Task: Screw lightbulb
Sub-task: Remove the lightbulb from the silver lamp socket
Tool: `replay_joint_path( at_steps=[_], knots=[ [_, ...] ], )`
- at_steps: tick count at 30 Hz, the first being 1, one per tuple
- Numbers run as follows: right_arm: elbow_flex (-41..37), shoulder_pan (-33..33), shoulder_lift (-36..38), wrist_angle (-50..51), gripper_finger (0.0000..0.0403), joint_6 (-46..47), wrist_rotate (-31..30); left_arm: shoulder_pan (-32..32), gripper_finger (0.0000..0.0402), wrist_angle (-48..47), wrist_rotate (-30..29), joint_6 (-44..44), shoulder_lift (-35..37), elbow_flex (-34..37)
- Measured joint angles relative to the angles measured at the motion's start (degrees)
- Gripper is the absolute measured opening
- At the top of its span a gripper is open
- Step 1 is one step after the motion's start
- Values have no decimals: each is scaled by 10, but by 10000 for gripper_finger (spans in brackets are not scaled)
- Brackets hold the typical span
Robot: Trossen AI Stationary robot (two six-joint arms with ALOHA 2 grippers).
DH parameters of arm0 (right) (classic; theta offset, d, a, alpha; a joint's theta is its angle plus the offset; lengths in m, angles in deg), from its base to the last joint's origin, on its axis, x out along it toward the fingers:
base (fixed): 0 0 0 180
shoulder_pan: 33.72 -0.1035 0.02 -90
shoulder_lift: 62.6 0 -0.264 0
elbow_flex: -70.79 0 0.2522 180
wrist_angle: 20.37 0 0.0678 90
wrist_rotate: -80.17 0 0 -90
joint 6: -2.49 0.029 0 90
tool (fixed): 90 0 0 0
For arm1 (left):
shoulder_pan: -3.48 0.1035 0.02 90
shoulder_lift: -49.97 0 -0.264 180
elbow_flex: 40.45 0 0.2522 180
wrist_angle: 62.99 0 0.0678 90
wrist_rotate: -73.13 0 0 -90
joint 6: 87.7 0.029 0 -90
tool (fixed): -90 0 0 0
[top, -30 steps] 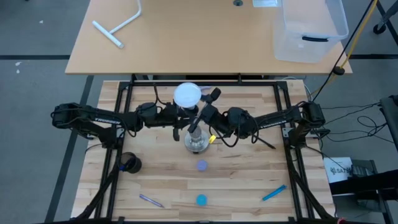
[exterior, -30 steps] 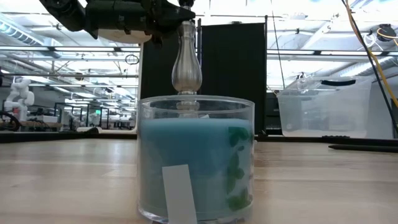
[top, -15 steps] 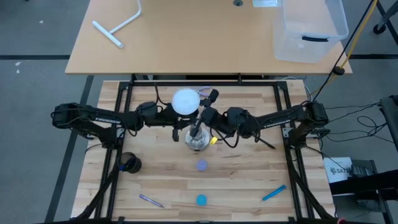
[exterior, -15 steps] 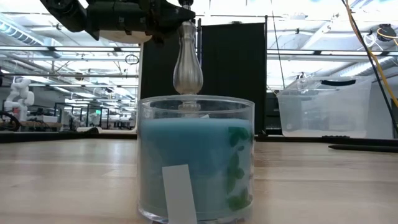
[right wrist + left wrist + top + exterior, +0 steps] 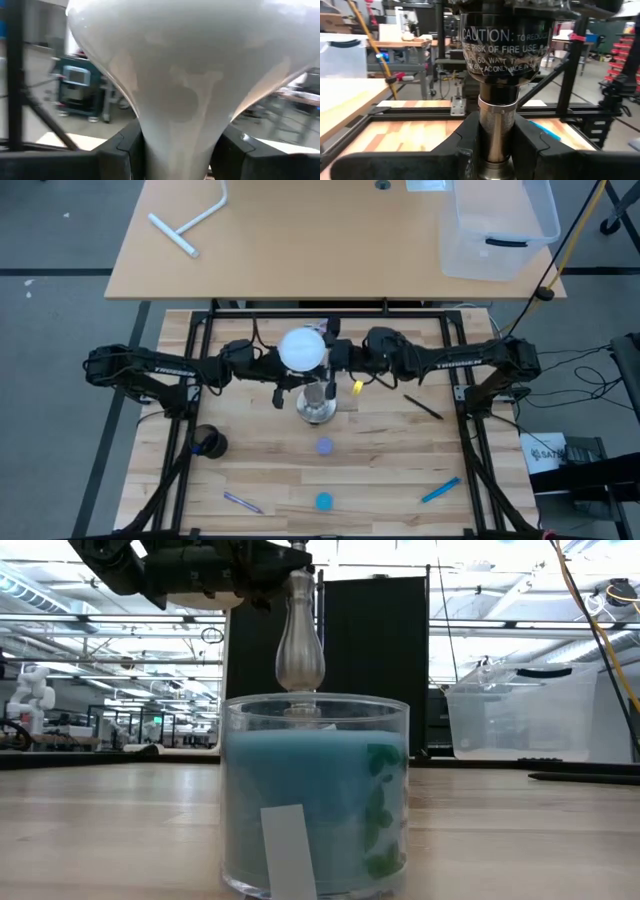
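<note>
On the wooden surface we found the left hand clamping the socket stand steady, the right hand grasping the lightbulb neck for turning.

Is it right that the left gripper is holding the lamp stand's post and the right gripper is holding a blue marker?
Not quite. The right gripper holds the white lightbulb by its neck, as the right wrist view shows. The left gripper does hold the stand's post.

Blue candle jar close in front, silvery stand post behind, clear bin beyond.
</note>
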Motion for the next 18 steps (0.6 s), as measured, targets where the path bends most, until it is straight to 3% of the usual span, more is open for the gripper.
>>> replay_joint_path(
  at_steps=[11, 18],
  knots=[
    [1, 50, 0, 7, 154, 68, 218, -2, 75, 3, 39, 12, 0, -1],
    [5, 67, -1, 4, 154, 98, 309, -3, 75, 1, 47, 9, -1, -1]
  ],
)
